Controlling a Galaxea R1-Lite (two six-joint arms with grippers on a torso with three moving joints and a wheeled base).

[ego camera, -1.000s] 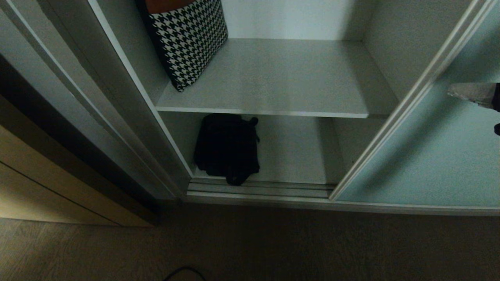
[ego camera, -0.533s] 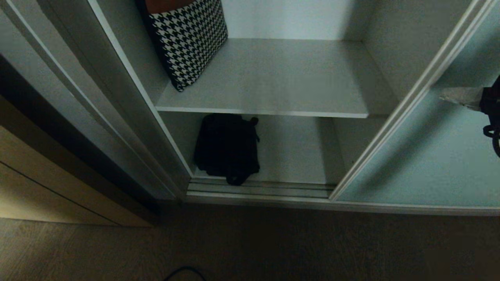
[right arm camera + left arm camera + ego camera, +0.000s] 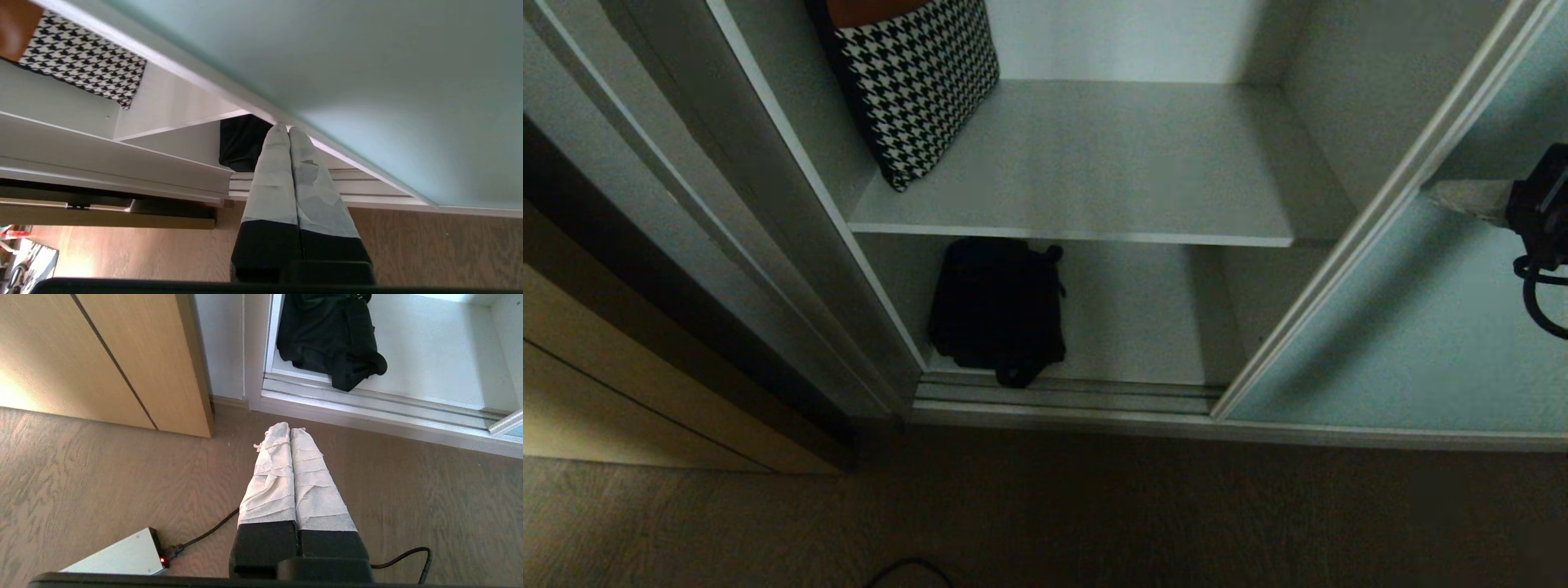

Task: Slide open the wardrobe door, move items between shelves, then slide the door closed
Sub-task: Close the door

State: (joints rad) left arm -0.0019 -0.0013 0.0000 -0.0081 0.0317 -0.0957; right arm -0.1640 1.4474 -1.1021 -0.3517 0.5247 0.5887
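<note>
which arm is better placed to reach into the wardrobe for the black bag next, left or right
Probably the left. The right gripper, fingers shut, is up at the sliding door frame beside the opening, with the black bag well off to its left. The left gripper, also shut, hangs low over the floor outside the wardrobe.

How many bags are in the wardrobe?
2. The houndstooth bag leans at the left of the upper shelf. The black bag sits on the lower shelf, below it. More may hide behind the sliding door.
</note>
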